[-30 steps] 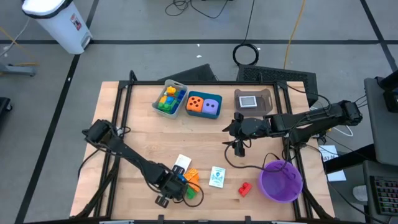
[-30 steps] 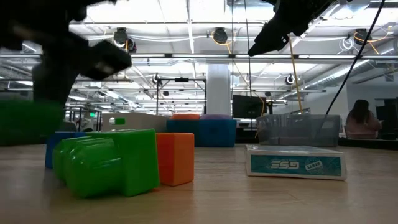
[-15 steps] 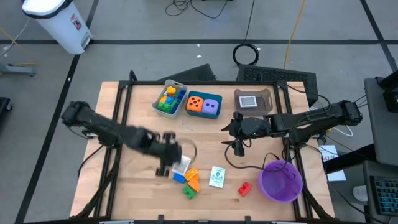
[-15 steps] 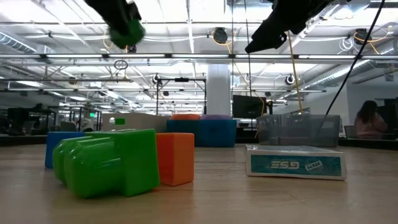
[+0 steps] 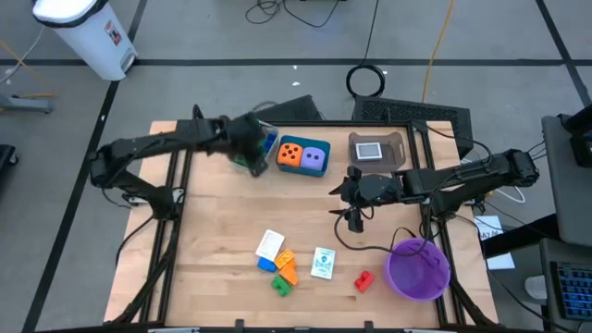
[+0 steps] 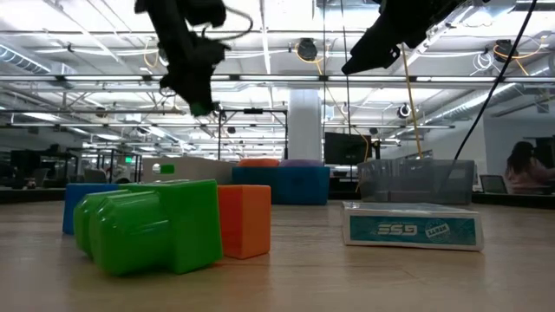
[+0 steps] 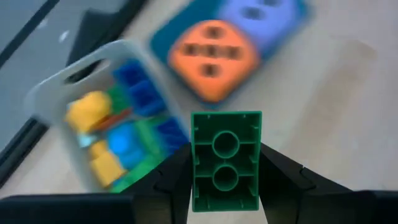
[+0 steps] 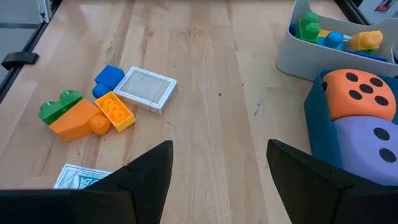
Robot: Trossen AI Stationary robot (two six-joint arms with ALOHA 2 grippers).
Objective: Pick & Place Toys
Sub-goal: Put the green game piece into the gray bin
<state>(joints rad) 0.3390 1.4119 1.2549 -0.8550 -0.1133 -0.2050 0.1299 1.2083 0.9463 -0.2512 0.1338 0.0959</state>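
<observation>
From above, the left end effector (image 5: 248, 148) is blurring over the grey tray (image 5: 262, 127) at the desk's (image 5: 213, 213) far side, half hiding it. Down low, it's hanging overhead, its load barely showing. Its wrist camera settles that: it's gripping a green brick (image 7: 226, 160) above the tray's smeared bricks. The right end effector (image 8: 217, 163) is hovering mid-desk, fingers spread, holding nothing, its tips in full view.

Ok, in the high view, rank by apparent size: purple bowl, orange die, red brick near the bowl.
1. Purple bowl, clearly the largest.
2. Orange die, in the teal tray.
3. Red brick, the smallest.
All sit at about table level, so camera nearness hardly skews this.
</observation>
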